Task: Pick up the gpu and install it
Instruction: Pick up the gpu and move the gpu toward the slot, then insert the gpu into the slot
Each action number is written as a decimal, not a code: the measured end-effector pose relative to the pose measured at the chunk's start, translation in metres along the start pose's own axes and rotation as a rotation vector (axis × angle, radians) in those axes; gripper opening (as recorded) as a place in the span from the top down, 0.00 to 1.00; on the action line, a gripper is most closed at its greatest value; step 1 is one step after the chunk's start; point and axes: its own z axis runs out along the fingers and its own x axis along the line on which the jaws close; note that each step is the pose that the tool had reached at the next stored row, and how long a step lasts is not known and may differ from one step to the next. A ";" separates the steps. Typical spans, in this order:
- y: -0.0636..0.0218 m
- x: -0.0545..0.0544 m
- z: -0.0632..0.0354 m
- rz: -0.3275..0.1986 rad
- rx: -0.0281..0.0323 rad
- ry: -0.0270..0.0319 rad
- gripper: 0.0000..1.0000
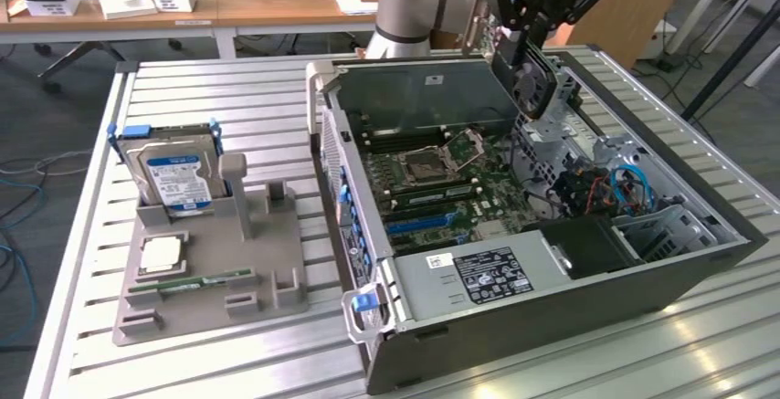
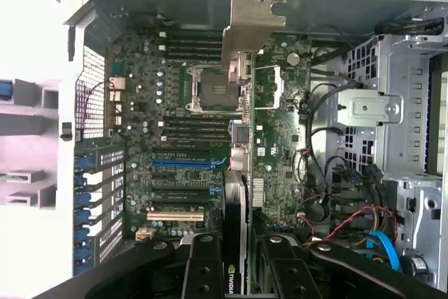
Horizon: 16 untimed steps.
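The jaws are clamped on the gpu, with one black finger on each flat side. The card hangs down from the jaws. Its silver bracket is at the end away from them. Right under the jaws is the open computer case, lying on the bench. The green motherboard sits at the bottom of the case, below the card. The card looks like it is held up over the case, but I cannot tell if its low end touches anything. Far from the jaws, a grey holder keeps a hard drive standing up and a thin memory stick lying flat.
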 end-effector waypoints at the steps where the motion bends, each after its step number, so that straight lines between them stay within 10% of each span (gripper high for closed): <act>1: 0.0000 0.000 0.0000 0.000 -0.0001 0.0001 0.74; 16: 0.0007 0.000 0.0000 -0.007 -0.0001 0.0005 0.74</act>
